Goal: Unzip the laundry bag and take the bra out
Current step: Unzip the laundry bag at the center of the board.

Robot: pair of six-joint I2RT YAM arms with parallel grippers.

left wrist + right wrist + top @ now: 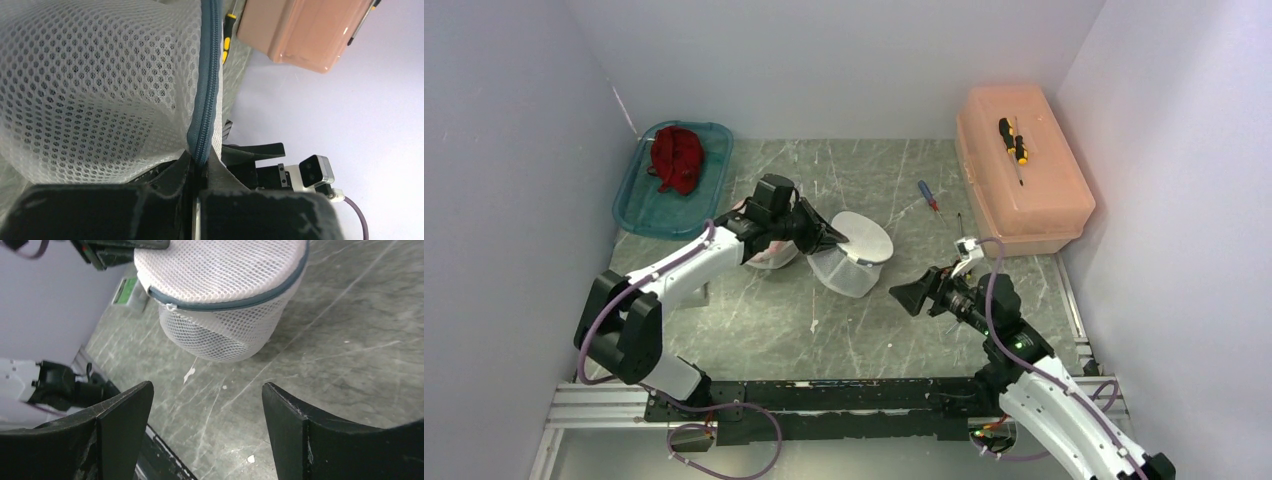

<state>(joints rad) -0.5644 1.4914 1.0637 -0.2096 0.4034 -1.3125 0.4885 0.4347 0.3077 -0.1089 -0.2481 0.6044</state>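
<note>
While the bag (856, 262) is being held at the middle of the table (754, 330), its zip (205, 90) is being pinched between the clenched jaws of the left gripper (200, 162); the right gripper (206, 387) is being held spread and empty, near the bag without touching it, its jaws facing it

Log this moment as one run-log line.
left gripper: shut on laundry bag at zipper | right gripper: open, clear of bag | zipper: looks closed

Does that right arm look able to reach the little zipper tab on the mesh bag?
Probably yes: its open claw faces the zipper tab on the mesh bag, nothing visibly between.
</note>
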